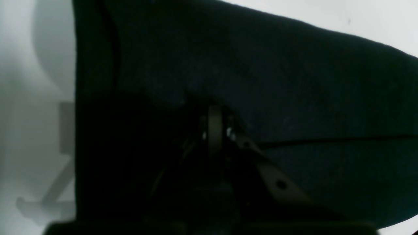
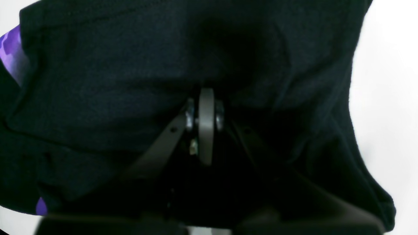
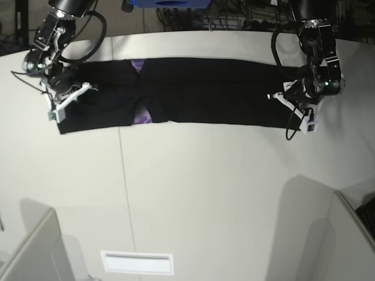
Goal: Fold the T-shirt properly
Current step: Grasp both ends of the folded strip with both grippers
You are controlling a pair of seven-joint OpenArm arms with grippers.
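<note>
Both arms reach down from the far edge of the surface, the left gripper (image 1: 214, 130) toward its right-hand side, the right gripper (image 2: 206, 127) toward its left-hand side, both closed.

2 arms stand over the T-shirt's (image 3: 199, 93) ends.

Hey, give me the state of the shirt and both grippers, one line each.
T-shirt: partly folded, lying in a long, wide strip, purple print showing in places.
Left gripper: shut, over the shirt's end on the right of the base view.
Right gripper: shut, over the opposite end.
</note>
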